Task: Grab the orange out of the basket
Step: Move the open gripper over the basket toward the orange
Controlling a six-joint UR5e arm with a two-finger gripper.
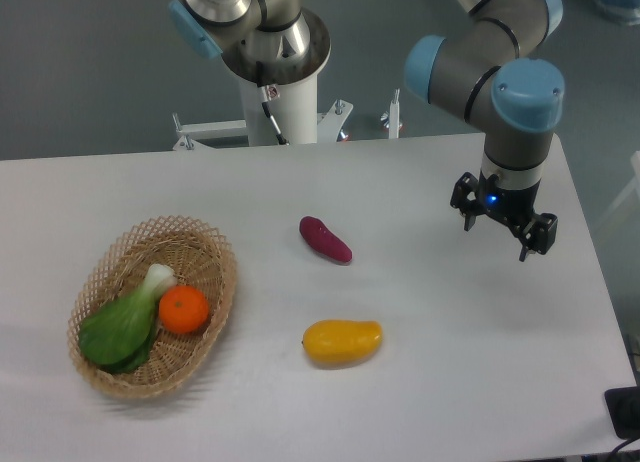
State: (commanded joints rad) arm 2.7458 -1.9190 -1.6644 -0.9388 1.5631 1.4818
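**Orange in basket, arm far right**

On my camera, a white table (430, 402) before a grey floor. The orange (184, 309) sits in the basket (215, 247) beside a bok choy (118, 327). The gripper (503, 228) hangs spread, empty, well apart.

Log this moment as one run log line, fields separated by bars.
stage: before reach | gripper: open, empty, above table's right side | orange: in basket, beside bok choy | on table: mango, sweet potato
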